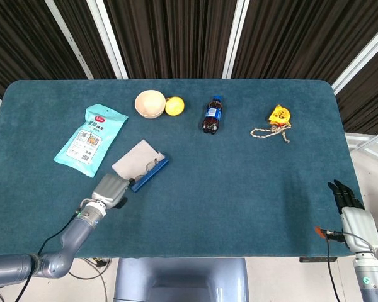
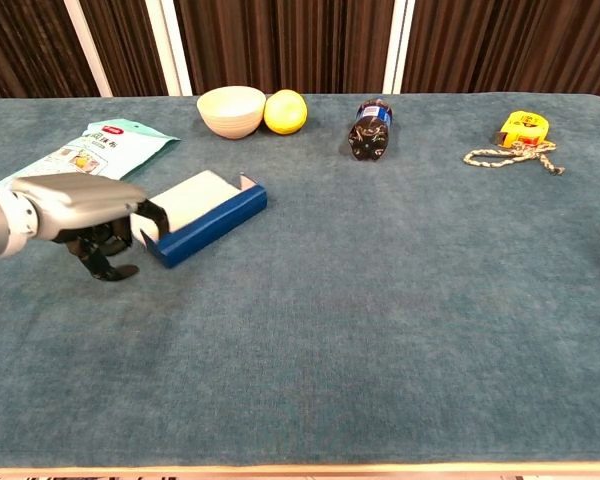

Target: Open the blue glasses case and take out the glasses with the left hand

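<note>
The blue glasses case [image 1: 146, 171] [image 2: 208, 218] lies open and askew on the table, its pale lid [image 1: 136, 160] flat behind it. The glasses [image 1: 148, 167] show inside it in the head view only. My left hand [image 1: 109, 188] [image 2: 85, 208] is at the case's near-left end. Its thumb lies on that end wall and its other fingers are curled on the cloth beside it, so it pushes against the case there. My right hand [image 1: 348, 206] hangs off the table's right front edge with straight fingers, holding nothing, far from the case.
A teal snack bag [image 1: 91, 138] lies left of the case. Along the back stand a cream bowl [image 1: 150, 103], a yellow fruit [image 1: 174, 106] and a lying cola bottle [image 1: 211, 116]. A yellow tape measure with cord [image 1: 277, 119] sits at the back right.
</note>
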Controlling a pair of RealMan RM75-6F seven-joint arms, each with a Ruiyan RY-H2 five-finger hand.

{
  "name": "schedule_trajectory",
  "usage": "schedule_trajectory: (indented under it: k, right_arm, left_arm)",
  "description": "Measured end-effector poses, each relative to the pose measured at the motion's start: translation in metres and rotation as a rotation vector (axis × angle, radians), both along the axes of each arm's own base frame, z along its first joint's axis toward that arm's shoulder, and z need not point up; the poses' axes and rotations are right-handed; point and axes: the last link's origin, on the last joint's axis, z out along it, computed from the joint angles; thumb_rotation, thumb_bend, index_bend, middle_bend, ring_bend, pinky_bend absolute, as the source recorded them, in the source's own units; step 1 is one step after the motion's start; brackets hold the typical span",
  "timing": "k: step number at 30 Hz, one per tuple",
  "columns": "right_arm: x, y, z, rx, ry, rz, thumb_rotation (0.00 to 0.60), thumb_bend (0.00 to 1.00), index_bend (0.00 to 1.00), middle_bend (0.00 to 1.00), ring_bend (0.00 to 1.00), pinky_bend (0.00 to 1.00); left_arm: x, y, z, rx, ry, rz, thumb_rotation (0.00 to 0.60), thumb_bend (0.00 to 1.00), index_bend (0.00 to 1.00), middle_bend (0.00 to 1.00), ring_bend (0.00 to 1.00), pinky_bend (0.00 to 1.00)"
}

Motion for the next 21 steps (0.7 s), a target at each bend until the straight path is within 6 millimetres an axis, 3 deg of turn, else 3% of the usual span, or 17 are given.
schedule_trajectory:
  k: [7, 11, 21]
  right_arm:
    - [0.0, 0.0, 0.0, 0.0, -0.002, 0.0, 0.6, 0.14, 0.0, 0.0, 0.0, 0.21]
    - [0.0, 0.0, 0.001, -0.002, -0.004, 0.0, 0.6, 0.14, 0.0, 0.0, 0.0, 0.21]
    - [0.0, 0.0, 0.001, 0.002, -0.009, 0.0, 0.6, 0.14, 0.0, 0.0, 0.0, 0.21]
  left_arm:
    - [0.029, -0.016, -0.019, -0.1, -0.046, -0.037, 0.6, 0.38, 0.29, 0.87, 0.77, 0.85]
    - [0.048, -0.024, -0.031, -0.134, -0.077, -0.064, 0.6, 0.38, 0.21, 0.87, 0.77, 0.85]
    - [0.075, -0.015, -0.021, -0.063, -0.205, -0.085, 0.6, 0.38, 0.12, 0.89, 0.79, 0.87]
